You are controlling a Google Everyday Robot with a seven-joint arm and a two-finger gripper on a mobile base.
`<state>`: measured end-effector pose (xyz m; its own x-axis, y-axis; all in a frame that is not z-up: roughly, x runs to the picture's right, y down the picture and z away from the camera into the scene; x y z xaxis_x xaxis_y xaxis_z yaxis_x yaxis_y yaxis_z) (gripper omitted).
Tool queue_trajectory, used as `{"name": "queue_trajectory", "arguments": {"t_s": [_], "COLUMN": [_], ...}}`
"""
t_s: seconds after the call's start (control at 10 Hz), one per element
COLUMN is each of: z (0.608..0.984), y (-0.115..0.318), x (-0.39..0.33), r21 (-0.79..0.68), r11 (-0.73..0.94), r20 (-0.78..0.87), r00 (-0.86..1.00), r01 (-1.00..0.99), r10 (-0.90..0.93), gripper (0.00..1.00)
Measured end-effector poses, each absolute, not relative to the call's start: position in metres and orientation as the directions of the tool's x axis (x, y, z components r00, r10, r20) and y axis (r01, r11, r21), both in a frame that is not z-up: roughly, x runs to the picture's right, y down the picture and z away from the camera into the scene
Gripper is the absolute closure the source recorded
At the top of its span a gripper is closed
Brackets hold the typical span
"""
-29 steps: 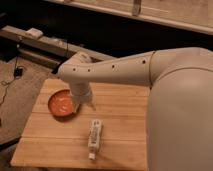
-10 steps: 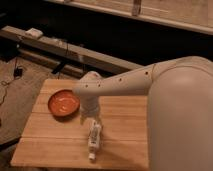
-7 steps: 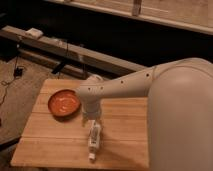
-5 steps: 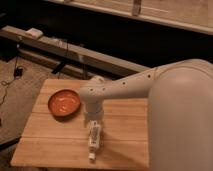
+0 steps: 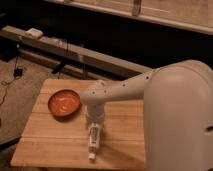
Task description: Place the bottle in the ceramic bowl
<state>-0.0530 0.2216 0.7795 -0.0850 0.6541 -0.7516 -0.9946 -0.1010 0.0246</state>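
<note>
The bottle [image 5: 93, 141] lies on its side on the wooden table [image 5: 50, 142], slim and whitish, with its small cap pointing at the table's front edge. The ceramic bowl [image 5: 64, 103] is orange with a darker rim. It stands empty on the table's left part, to the back left of the bottle. My gripper [image 5: 95, 124] hangs from the white arm straight over the bottle's far end. The wrist hides where the gripper meets the bottle.
My large white arm [image 5: 170, 115] covers the table's right side. The table's left and front edges drop to carpeted floor with cables [image 5: 15, 75]. A long low rail [image 5: 75, 52] with a small white box [image 5: 34, 33] runs behind the table.
The gripper has moved from above the bowl to the right and forward, and now stands over the bottle's far end. The bottle and bowl have not moved.
</note>
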Motion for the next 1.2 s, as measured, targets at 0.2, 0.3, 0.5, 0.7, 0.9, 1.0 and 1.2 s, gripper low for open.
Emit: {"name": "queue_trajectory", "arguments": {"t_s": [0.2, 0.3, 0.5, 0.7, 0.9, 1.0, 1.2], "z": [0.787, 0.791, 0.796, 0.802, 0.804, 0.804, 0.799], "y": [0.224, 0.224, 0.225, 0.228, 0.229, 0.228, 0.218], "x": [-0.053, -0.054, -0.053, -0.054, -0.056, -0.056, -0.052], "r21": [0.031, 0.03, 0.034, 0.034, 0.028, 0.026, 0.021], "r11": [-0.103, -0.1, -0.086, -0.07, -0.057, -0.051, -0.045], "r20": [-0.757, -0.759, -0.767, -0.777, -0.783, -0.784, -0.778], "r00": [-0.09, -0.088, -0.081, -0.07, -0.058, -0.052, -0.044], "r01": [-0.994, -0.995, -0.996, -0.997, -0.998, -0.998, -0.999], "r10": [0.648, 0.645, 0.636, 0.625, 0.619, 0.618, 0.626], "gripper": [0.35, 0.35, 0.35, 0.38, 0.54, 0.65, 0.85]}}
